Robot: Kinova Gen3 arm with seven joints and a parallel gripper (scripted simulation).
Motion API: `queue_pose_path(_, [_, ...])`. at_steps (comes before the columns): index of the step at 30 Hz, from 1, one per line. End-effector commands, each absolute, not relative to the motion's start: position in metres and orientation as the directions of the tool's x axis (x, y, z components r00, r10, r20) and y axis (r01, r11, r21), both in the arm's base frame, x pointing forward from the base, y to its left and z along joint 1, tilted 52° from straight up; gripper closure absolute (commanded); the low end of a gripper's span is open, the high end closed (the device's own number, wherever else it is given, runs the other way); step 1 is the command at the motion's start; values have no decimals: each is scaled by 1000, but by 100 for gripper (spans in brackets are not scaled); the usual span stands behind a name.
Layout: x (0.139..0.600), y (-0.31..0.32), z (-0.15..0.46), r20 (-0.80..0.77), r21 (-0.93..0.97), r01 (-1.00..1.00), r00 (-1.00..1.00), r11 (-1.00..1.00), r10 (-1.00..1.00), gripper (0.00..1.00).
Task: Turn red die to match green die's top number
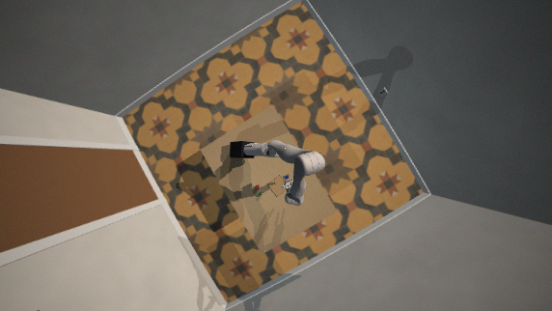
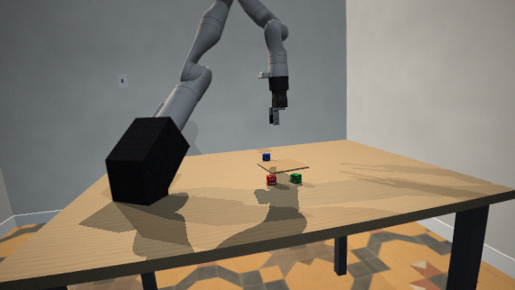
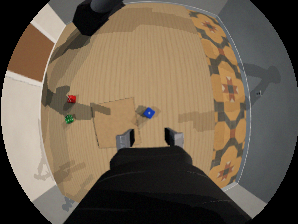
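The red die (image 2: 271, 179) (image 1: 257, 186) (image 3: 71, 99) lies on the table just off the near edge of the tan mat (image 2: 288, 165) (image 1: 276, 188) (image 3: 109, 124). The green die (image 2: 295, 177) (image 1: 259, 194) (image 3: 68, 119) lies close beside it, also off the mat. The blue die (image 2: 266, 157) (image 1: 287, 177) (image 3: 148, 112) lies by the mat's far side. My gripper (image 2: 275, 118) (image 3: 149, 134) is open and empty. It hangs high above the table, roughly over the blue die and the mat's far edge. The dice are too small to read their top numbers.
The arm's black base block (image 2: 144, 159) (image 1: 237, 149) stands on the wooden table (image 2: 383, 189) to the left of the dice. The table's right edge is well away from the dice. A patterned tile floor lies below.
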State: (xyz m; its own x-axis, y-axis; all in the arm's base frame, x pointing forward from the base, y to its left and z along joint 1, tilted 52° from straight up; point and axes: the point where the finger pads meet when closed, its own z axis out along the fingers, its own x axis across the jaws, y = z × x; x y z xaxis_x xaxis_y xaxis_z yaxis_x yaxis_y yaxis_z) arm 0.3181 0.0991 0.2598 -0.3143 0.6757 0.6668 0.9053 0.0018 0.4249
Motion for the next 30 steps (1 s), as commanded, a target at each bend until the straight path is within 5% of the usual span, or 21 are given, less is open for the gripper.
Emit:
queue_pose_path(1, [319,98,260,666,425,905,-312,-1,677,0])
queue_pose_path(15, [336,53,239,670,449,893,-313,-32,674,0])
queue_pose_path(30, [327,-76,55,691,394,917,-254,-57,677,0])
